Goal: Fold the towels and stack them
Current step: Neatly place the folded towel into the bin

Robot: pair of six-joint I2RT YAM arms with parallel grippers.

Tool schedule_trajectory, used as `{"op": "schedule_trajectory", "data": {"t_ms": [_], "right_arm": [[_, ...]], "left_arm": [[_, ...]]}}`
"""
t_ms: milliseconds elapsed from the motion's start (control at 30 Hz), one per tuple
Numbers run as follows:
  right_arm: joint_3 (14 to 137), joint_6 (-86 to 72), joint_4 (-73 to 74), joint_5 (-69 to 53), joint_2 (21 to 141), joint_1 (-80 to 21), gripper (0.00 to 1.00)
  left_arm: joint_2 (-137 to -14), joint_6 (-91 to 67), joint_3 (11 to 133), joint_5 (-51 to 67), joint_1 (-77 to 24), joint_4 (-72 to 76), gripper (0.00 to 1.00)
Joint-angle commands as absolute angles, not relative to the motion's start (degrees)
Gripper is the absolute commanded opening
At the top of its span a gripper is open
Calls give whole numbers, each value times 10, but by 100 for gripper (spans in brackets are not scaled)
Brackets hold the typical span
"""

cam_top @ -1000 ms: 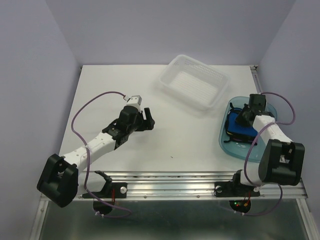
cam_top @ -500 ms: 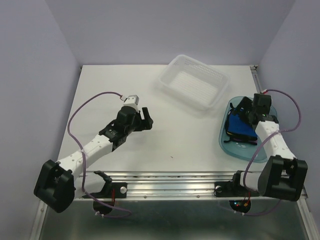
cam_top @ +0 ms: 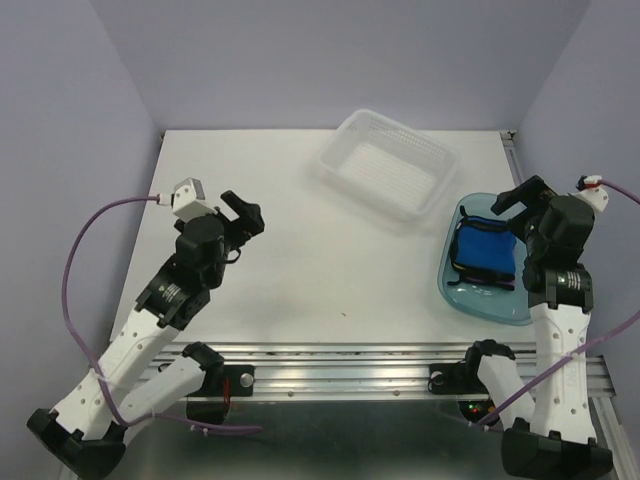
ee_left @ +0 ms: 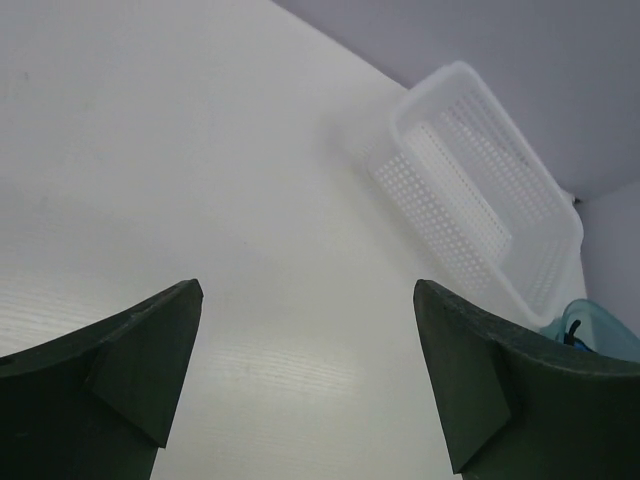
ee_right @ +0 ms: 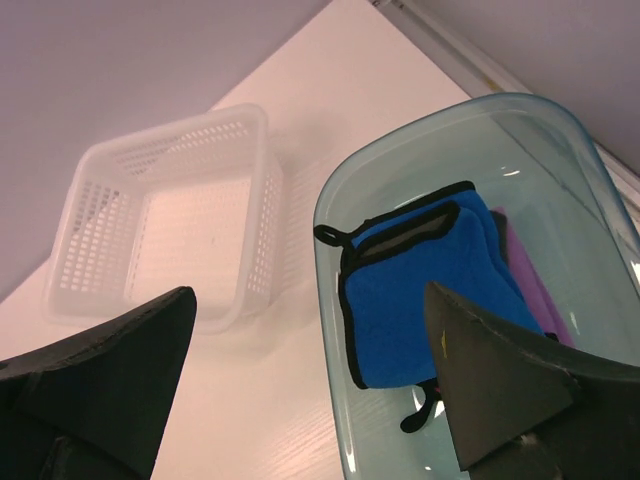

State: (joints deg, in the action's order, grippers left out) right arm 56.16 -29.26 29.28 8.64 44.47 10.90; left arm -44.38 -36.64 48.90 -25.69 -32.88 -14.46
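The left gripper [cam_top: 243, 212] hangs over the table's [cam_top: 300, 270] left side, its fingers spread wide with nothing between them. The basket [cam_top: 390, 175] sits near the far edge. The tray [cam_top: 470, 298] lies by the right edge. In it is a folded blue towel [ee_right: 420, 290], with a purple towel [ee_right: 530, 275] showing at its side, apparently beneath. The right gripper [cam_top: 520, 195] hovers over the tray's far end, fingers likewise spread and holding nothing. The towels look light, soft and limp, so they would likely sag when lifted. A pinch on the dark hem near a corner seems the surest hold.
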Motion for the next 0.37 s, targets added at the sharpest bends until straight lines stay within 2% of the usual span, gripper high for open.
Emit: {"op": "schedule_trajectory", "data": {"t_ms": [0,333], "right_arm": [[548,-312,312,154,405,112,100],[530,-305,305,146,402,112,100]], "left_arm": [[-406,-443,499,-380,-325,-227,99],[-381,-486,480,-401,-325,-265,99]]}}
